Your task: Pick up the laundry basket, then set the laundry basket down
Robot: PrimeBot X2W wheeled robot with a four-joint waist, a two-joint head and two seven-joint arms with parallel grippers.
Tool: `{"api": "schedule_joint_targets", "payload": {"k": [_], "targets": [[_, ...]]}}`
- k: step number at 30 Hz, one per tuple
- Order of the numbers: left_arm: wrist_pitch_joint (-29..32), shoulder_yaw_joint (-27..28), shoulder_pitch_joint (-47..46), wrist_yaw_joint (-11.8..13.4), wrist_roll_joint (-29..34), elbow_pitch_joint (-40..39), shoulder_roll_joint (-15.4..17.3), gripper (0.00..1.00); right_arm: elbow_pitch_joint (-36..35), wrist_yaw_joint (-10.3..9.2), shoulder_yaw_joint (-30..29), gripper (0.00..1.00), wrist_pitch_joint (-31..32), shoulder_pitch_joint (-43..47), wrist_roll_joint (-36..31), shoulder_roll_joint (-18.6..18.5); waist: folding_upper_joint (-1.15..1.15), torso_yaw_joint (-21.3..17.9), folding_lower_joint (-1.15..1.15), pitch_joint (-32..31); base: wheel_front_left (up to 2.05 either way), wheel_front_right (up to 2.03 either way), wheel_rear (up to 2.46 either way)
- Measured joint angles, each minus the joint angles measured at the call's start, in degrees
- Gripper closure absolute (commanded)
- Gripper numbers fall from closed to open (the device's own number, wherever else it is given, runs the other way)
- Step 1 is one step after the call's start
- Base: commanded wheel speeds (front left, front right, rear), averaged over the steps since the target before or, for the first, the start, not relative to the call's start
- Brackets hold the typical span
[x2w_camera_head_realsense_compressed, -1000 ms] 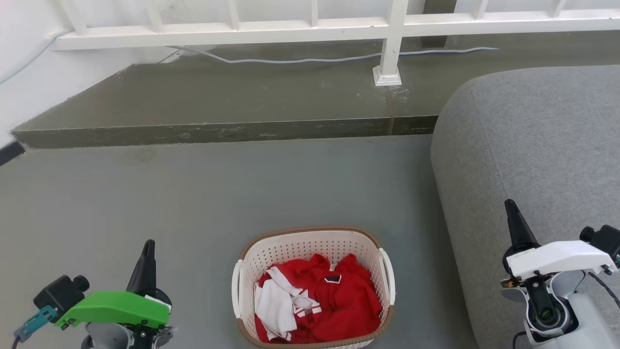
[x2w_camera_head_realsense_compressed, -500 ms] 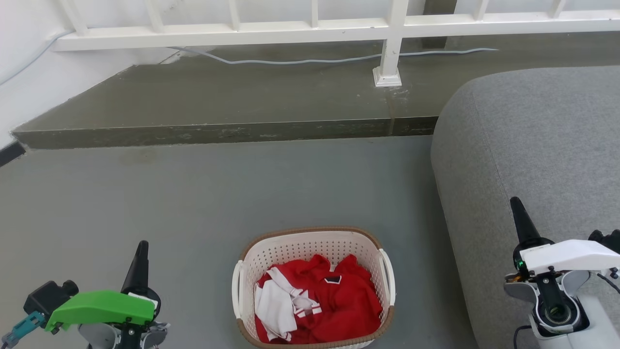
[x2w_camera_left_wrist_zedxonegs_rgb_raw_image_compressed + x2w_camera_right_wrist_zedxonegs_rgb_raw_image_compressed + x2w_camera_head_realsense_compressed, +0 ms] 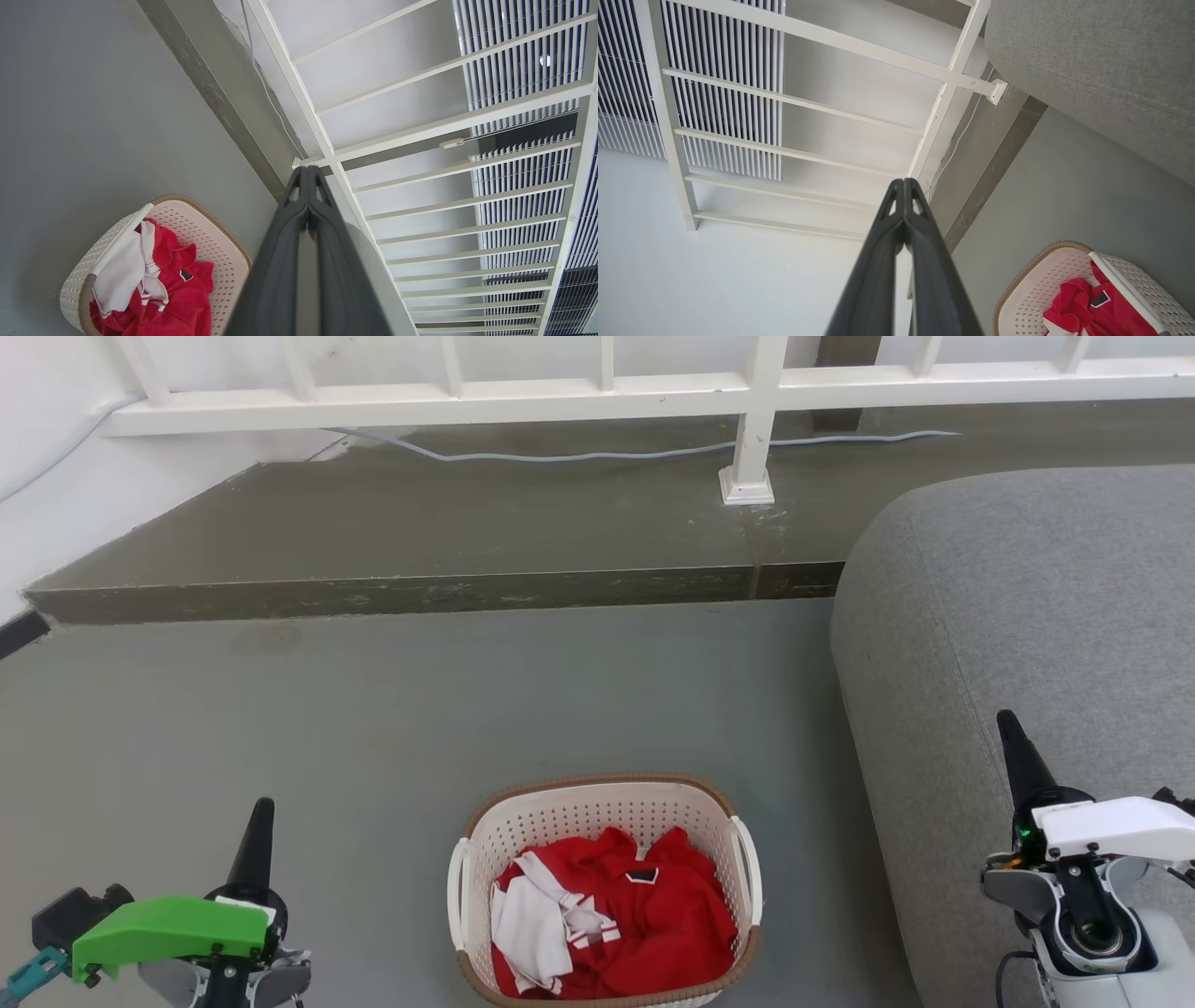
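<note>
Head view shows me the basket (image 3: 579,817) sitting on the grey floor (image 3: 373,709), low in the middle, with red and white clothes (image 3: 672,915) inside. My left gripper (image 3: 264,807) is well off to its left. My right gripper (image 3: 1008,723) is well off to its right, by the sofa (image 3: 1027,597). Both have their fingers pressed together and hold nothing.

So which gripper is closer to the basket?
Left, it seems. The left gripper is left of the basket, over the floor; the right gripper is farther off to its right, over the sofa.
</note>
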Motion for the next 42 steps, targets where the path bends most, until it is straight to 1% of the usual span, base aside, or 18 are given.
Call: {"api": "schedule_joint_targets", "payload": {"k": [5, 22, 29, 42], "targets": [[1.16, 0.91, -0.06, 0.00, -3.25, 0.05, -0.07, 1.00, -0.27, 0.47, -0.82, 1.00, 0.96, 0.00, 3.12, 0.21, 0.00, 0.01, 0.00, -0.04, 0.00, 0.00, 0.00], [4.27, 3.34, -0.83, -0.25, -13.71, 0.24, -0.23, 1.00, -1.27, 0.49, -3.92, 1.00, 4.11, 0.00, 13.73, 1.12, 0.00, 0.04, 0.01, -0.21, 0.00, 0.00, 0.00], [5.30, 4.14, -0.88, -0.52, -17.06, 0.32, -0.36, 1.00, -1.67, 0.55, -4.85, 1.00, 4.95, 0.01, 17.12, 1.43, 0.00, 0.04, 0.00, -0.26, 0.00, 0.00, 0.00], [5.30, 4.27, -1.07, -0.52, -17.07, 0.32, -0.38, 1.00, -1.77, 0.59, -4.90, 1.00, 5.21, 0.01, 17.15, 1.45, 0.00, 0.04, 0.01, -0.25, 0.00, 0.00, 0.00]]}}
